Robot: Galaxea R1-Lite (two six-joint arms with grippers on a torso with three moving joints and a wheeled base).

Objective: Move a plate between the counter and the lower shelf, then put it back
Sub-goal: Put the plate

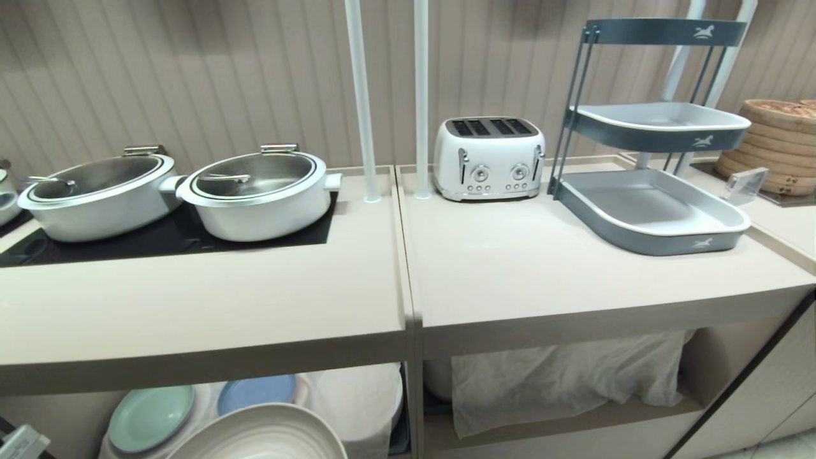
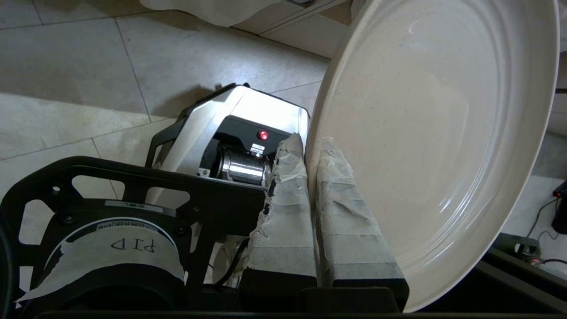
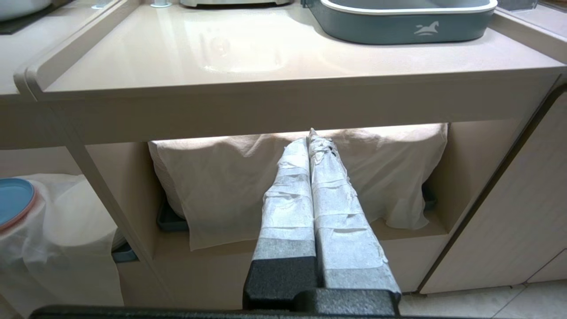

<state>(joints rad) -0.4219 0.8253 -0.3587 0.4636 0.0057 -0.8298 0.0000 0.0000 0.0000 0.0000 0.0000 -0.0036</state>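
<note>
Pale beige matte bench (image 1: 191,299), front edge: round cream-beige plate (image 1: 261,433) below it, rim pinched by left gripper (image 2: 310,146) fingers. Right gripper (image 3: 310,137) fingers closed, empty. Risk: the thin rim grip slipping or the plate striking the bench edge.

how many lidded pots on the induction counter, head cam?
2 fully seen: one white pot at the left of the counter, one white pot beside it, nearer the poles. A third may sit cut off at the left edge.

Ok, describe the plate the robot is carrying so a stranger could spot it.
Below the counter with the pots, in front of the lower shelf, the left gripper pinches the plate by its rim. It is cream with ridged rings, unlike the mint-green plate and blue plate.
</note>
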